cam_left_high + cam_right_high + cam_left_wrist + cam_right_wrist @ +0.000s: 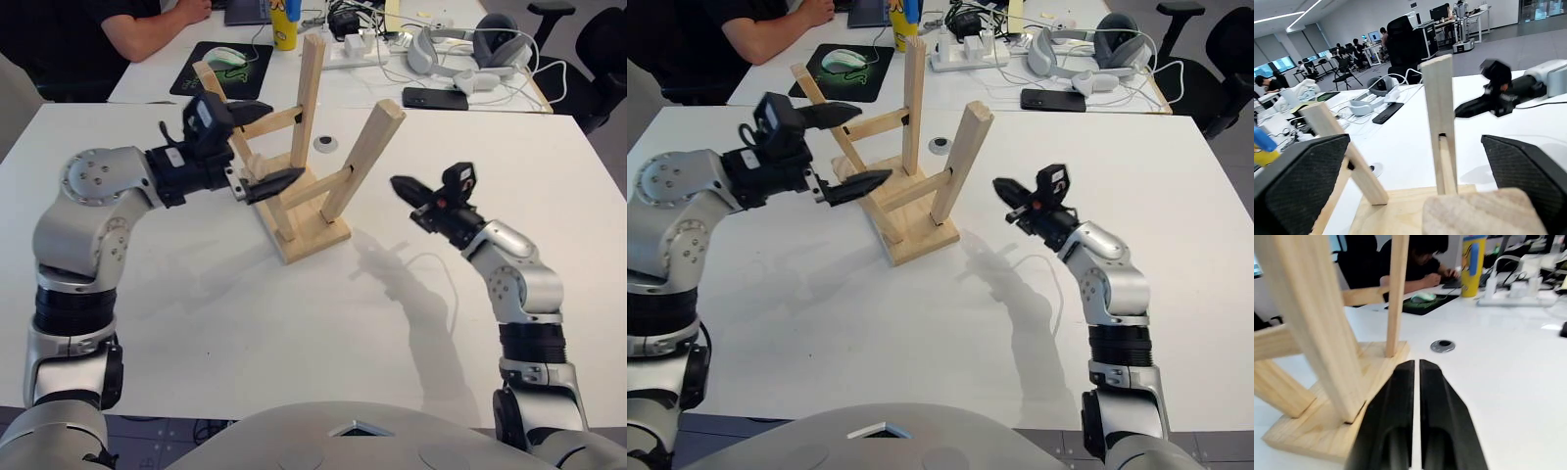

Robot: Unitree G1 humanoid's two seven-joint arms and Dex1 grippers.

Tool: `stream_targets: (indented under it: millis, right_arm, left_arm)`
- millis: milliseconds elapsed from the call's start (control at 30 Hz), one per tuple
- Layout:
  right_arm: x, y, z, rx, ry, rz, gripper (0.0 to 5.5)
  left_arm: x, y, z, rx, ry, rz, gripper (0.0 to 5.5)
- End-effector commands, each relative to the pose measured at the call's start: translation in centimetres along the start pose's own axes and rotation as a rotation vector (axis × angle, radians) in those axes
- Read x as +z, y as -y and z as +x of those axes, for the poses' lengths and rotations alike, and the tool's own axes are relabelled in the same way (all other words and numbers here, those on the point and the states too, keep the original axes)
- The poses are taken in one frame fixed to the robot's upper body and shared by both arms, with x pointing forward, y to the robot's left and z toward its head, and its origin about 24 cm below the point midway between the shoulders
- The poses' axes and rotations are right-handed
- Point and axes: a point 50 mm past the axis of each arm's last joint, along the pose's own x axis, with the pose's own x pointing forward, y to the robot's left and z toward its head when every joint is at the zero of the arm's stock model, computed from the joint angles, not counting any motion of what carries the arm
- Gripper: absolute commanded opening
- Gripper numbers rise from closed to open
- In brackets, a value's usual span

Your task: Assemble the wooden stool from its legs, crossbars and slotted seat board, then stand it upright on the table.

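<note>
Left gripper (287, 140) wide open, fingers astride the near left leg, gripping nothing. Stool (362, 162) sits inverted mid-table (294, 333), seat board (318, 238) flat down, legs up. Right gripper (400, 184) pinched shut, empty, just right of the stool. Risk: flipping by one leg with no right-side support could twist the stool, pull a joint loose, or topple it.

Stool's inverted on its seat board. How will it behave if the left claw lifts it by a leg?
Probably stiff: crossbars brace the legs. Likely light; the parts are thin. A high push may tip the stool, since the legs rise tall over the small seat board.
</note>
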Motion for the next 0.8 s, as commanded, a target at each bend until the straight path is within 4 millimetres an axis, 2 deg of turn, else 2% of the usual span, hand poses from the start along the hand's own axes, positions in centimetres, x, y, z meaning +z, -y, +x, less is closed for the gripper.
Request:
stream_targets:
  millis: [33, 233, 333, 500, 667, 800]
  right_arm:
    - [4.3, -0.3, 1.0, 0.019, 0.155, -0.023, 0.01]
    - [9.0, -3.3, 3.3, 0.118, 0.321, 0.004, 0.01]
    - [10.4, -5.3, 4.6, 0.166, 0.402, 0.066, 0.01]
    - [10.7, -7.1, 5.6, 0.217, 0.416, 0.081, 0.01]
    - [10.9, -6.9, 5.7, 0.225, 0.402, 0.040, 0.01]
    - [10.6, -7.0, 6.0, 0.238, 0.395, 0.038, 0.01]
  left_arm:
    - [1.6, -2.2, -2.0, 0.124, 0.102, -0.039, 4.97]
    - [3.0, -2.6, -2.5, 0.156, 0.250, -0.151, 4.97]
    - [2.8, -2.6, -2.4, 0.169, 0.239, -0.155, 4.97]
    - [1.1, -2.0, -1.6, 0.149, 0.128, -0.146, 4.97]
    - [-0.1, -1.0, 0.1, 0.128, 0.050, -0.139, 4.97]
    - [-1.3, -0.9, 0.6, 0.135, -0.010, -0.123, 4.97]
